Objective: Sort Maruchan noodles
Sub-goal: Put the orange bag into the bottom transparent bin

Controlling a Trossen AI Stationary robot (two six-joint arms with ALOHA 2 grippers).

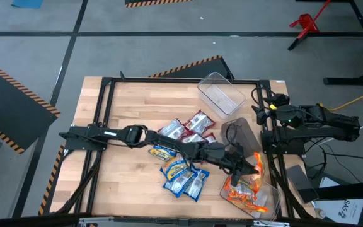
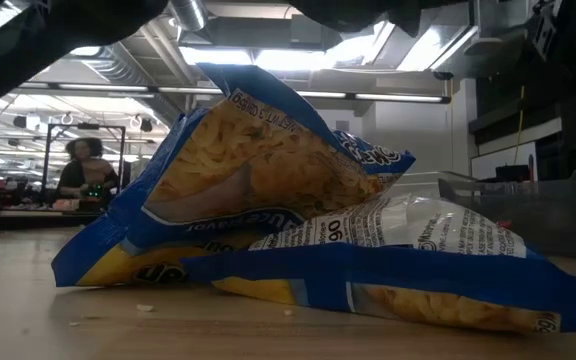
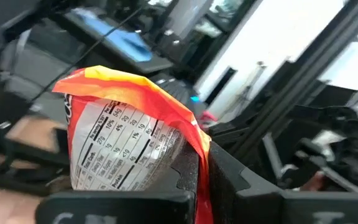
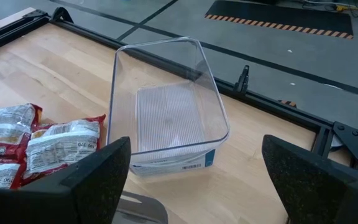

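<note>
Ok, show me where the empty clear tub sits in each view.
High view: the empty clear tub lies at the table's far edge, right of centre.
Low view: cannot tell; blue packets fill the picture.
Left wrist view: not in it.
Right wrist view: centre, beyond the open right gripper.
Shared landmark: the red packets beside the tub.

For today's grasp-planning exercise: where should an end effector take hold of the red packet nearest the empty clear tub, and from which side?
Grip the red packet across its narrow width, coming straight down from above. It lies flat on the table, leaving no side edge to pinch, and its end toward the empty clear tub is clear of the other packets.
</note>
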